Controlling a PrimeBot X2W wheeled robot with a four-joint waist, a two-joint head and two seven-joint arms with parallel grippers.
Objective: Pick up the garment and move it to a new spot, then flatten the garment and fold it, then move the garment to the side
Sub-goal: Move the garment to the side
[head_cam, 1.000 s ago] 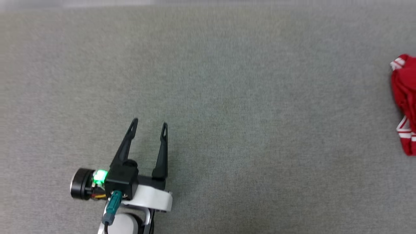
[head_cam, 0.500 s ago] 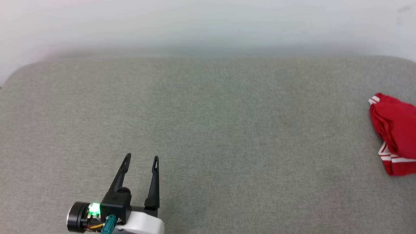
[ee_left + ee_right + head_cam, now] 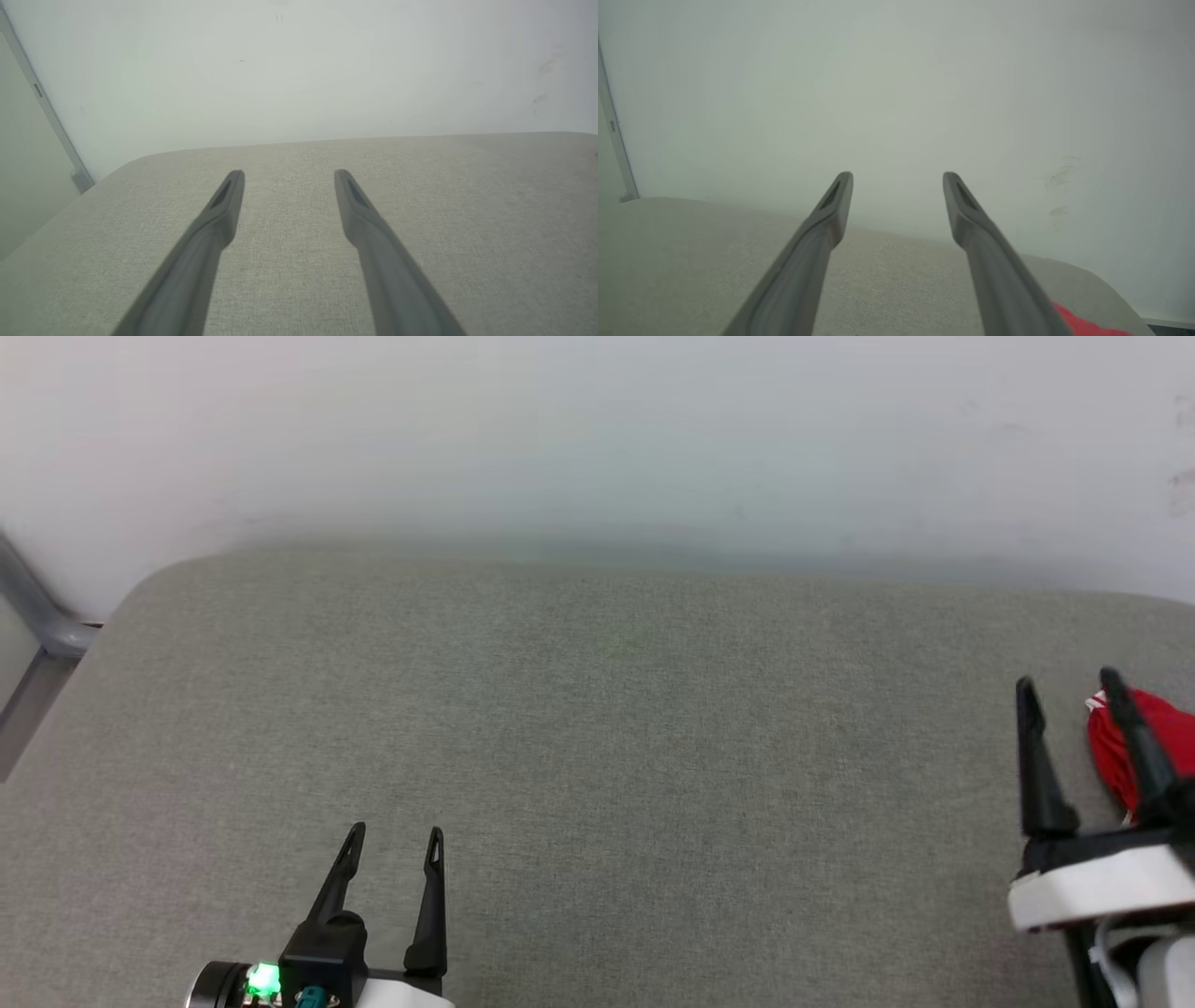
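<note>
Grey woven fabric pad (image 3: 597, 756) covers my whole work area, with a rounded far edge against a pale wall (image 3: 597, 429). At far left in the head view a grey metal frame bar (image 3: 37, 616) runs down past the pad's corner; the left wrist view has it too, at its left edge.

The left gripper (image 3: 396, 832) is at lower left, fingers pointing up the head view, with a green light on at its base. Its jaws are apart with nothing between them. The left wrist view confirms this: left gripper (image 3: 288, 173) spread, bare pad beneath and between the fingers.

The middle of the pad is plain fabric.

The right gripper (image 3: 1067, 679) is at lower right, also spread and holding nothing. In the right wrist view the right gripper (image 3: 898, 175) points at the wall over the pad's far edge.

The garment (image 3: 1176, 737) lies on the pad at the far right edge, red with a bit of white trim at its top corner. It's just behind the right gripper's outer finger, which crosses in front of it. Contact: none. It looks bunched, but the frame edge cuts most of it off. The right wrist view catches a red sliver of the garment (image 3: 1083, 324) at bottom right, beside that same finger.
</note>
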